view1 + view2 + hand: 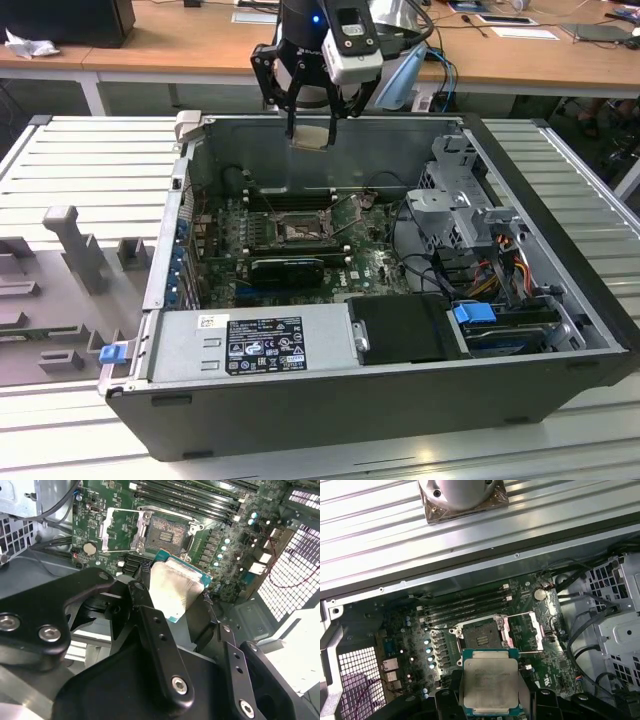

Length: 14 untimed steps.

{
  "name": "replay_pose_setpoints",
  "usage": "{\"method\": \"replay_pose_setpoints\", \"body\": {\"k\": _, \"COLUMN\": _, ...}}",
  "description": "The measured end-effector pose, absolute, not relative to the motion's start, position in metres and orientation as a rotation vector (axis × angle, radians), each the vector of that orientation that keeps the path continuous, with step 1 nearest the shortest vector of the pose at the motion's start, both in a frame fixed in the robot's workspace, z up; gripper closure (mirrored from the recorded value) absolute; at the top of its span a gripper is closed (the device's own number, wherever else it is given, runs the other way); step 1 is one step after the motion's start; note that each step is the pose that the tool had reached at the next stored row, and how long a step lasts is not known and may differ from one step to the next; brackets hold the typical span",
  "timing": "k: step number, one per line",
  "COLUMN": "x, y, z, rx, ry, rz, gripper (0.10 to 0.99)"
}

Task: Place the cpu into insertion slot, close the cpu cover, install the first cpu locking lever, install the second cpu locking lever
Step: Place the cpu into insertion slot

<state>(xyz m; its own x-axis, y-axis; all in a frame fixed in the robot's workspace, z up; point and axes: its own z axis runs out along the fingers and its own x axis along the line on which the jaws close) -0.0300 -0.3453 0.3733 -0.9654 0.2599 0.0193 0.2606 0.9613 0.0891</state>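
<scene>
End effector [311, 130] is clenched on the cpu [491, 685], carried well above the uncovered insertion slot [481, 637] lying below it; risk judged: any tilt or offset in this edge grip could seat the chip skewed and damage socket contacts.

Wooden desk [170, 45] behind, papers [522, 32] on it; ribbed grey metal tabletop [90, 165] in front.

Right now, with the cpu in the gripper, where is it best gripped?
By two opposite side edges, from above, as the gripper appears to now: the cpu is thin, flat and square, and edge contact leaves its underside free for the insertion slot.
</scene>
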Motion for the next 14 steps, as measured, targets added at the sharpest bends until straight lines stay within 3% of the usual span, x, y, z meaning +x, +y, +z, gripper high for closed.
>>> {"method": "replay_pose_setpoints", "body": {"k": 14, "x": -0.03, "y": -0.3453, "z": 0.3733, "rx": -0.518, "ry": -3.091, "rz": -0.143, "gripper": 0.561}}
